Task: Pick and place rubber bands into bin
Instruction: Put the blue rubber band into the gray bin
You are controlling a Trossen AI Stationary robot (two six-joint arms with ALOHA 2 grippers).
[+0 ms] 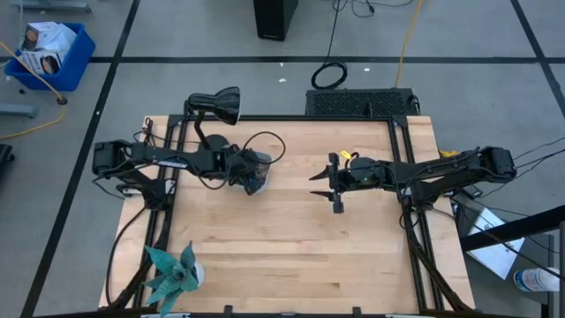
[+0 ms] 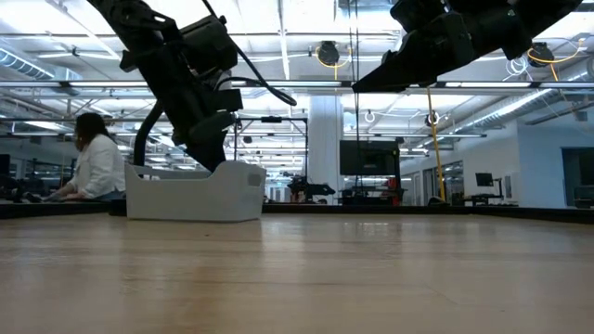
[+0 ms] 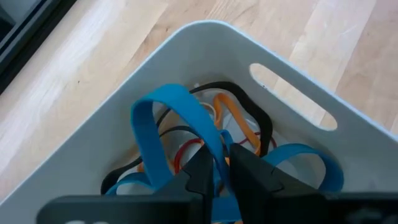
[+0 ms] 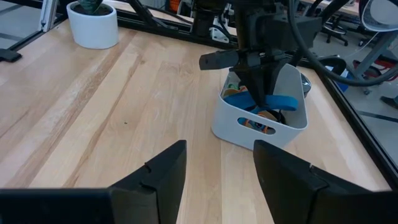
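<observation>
Left tool (image 3: 221, 171) is down inside the small shallow light grey plastic bin (image 3: 292, 93), tips nearly together with a wide bright blue rubber band loop (image 3: 165, 134) pinched or just slipping between them. Can't tell if it's still gripped or already let go; the band arches up and away from the tips.

Just under and beyond the tips: pile of thin floppy rubber bands on the bin floor, orange (image 3: 233, 118), black (image 3: 258, 121), red (image 3: 186, 148), plus another blue loop (image 3: 314, 163) off to the side of the tool. So a good batch is already in.

Farther out, right tool (image 4: 217, 168) hovers above the bare wooden bench (image 4: 93, 118), fingers well apart, empty, facing the bin (image 4: 239, 130) and the left tool (image 4: 258, 87) from across the bench.

Judgement on progress: near the end. In the high view no loose bands show on the bench (image 1: 291, 230) around either tool, though thin ones could be too small to spot there. Left to do: release the blue one, lift clear, check for strays.
</observation>
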